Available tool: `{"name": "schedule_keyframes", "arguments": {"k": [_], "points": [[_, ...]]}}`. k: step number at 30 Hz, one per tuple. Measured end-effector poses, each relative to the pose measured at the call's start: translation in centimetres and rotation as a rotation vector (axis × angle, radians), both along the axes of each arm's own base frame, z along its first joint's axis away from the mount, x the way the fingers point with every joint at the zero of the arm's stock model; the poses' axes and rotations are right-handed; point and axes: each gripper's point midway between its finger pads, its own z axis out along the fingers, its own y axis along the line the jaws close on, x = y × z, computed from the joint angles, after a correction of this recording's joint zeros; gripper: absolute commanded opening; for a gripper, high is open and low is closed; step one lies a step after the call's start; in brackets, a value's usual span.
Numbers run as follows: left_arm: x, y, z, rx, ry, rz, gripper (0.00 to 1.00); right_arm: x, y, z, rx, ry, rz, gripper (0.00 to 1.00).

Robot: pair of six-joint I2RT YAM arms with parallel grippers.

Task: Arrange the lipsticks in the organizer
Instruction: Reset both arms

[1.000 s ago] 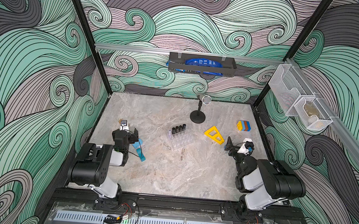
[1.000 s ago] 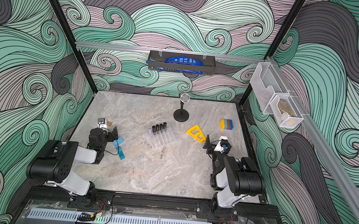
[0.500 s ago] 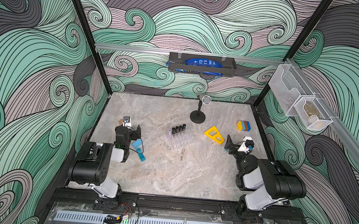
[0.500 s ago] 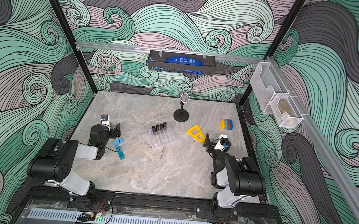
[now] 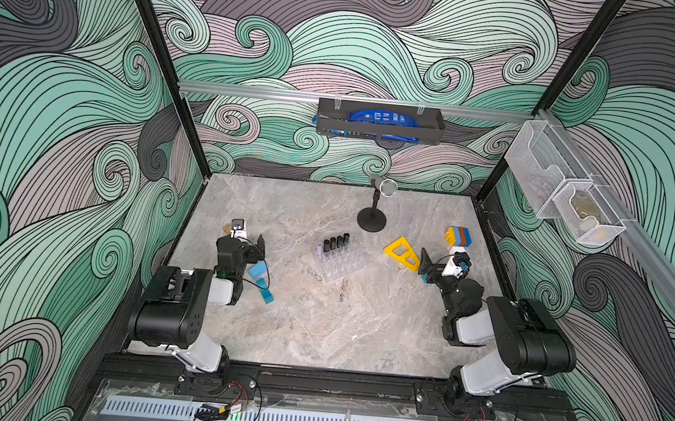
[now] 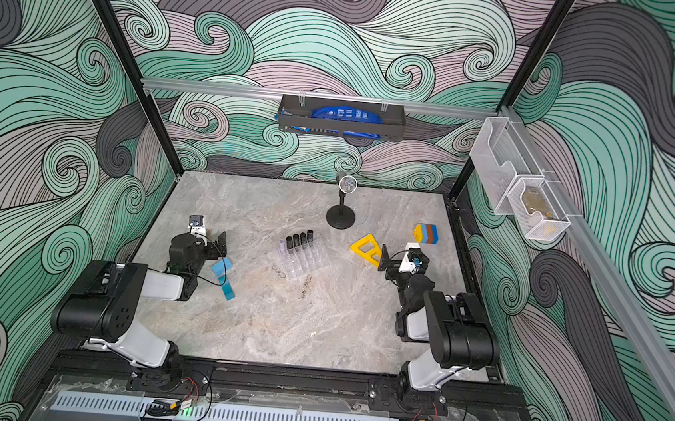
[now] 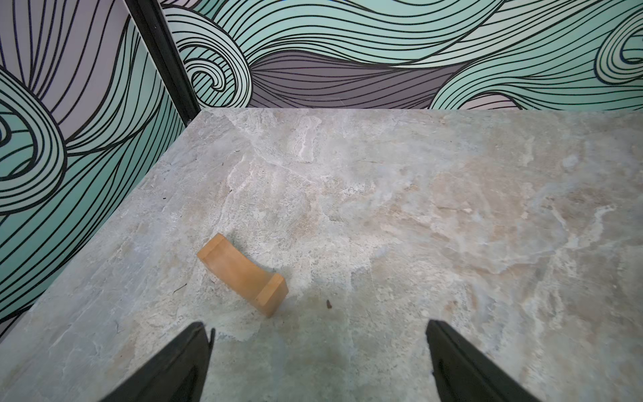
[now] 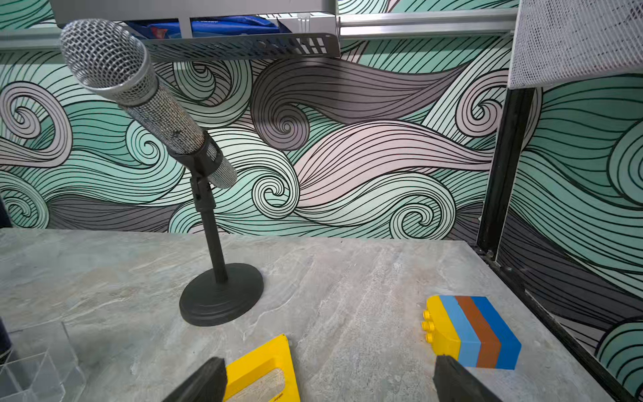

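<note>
Looks at or near the last step: four black lipsticks (image 5: 333,243) upright in the far row of the organizer (image 5: 343,266), mid-bench, slightly toward the far edge; lilac lipstick (image 5: 318,250) upright at that row's left end. Cannot tell from the top views whether seated in a cell or just outside the wall. Left gripper (image 7: 316,327) near the left edge, jaws spread fully, nothing held; right gripper (image 8: 328,362) near the right edge, same, empty. Likely next move, if lilac unseated: a narrow pinch on its upper half, a straight lift, then a drop into the end cell without tipping the black neighbour; otherwise nothing left to place. Left wrist view: bare bench and a curved wooden block (image 7: 241,278), no task items. Right wrist view: only a clear corner of the organizer, plus yellow frame (image 8: 259,355), mic stand (image 8: 222,299), striped block (image 8: 476,330). Blue blocks (image 5: 260,282) beside the left arm, in both top views only.
</note>
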Motion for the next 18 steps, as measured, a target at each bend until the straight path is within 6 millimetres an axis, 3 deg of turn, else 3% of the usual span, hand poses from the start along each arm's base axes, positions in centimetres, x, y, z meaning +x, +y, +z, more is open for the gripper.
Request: {"name": "schedule_keyframes", "arguments": {"k": [18], "points": [[0.14,-0.96,-0.21,0.01,0.016,-0.049,0.99,-0.64,0.25,-0.19,0.019,0.001,0.052,0.99]]}}
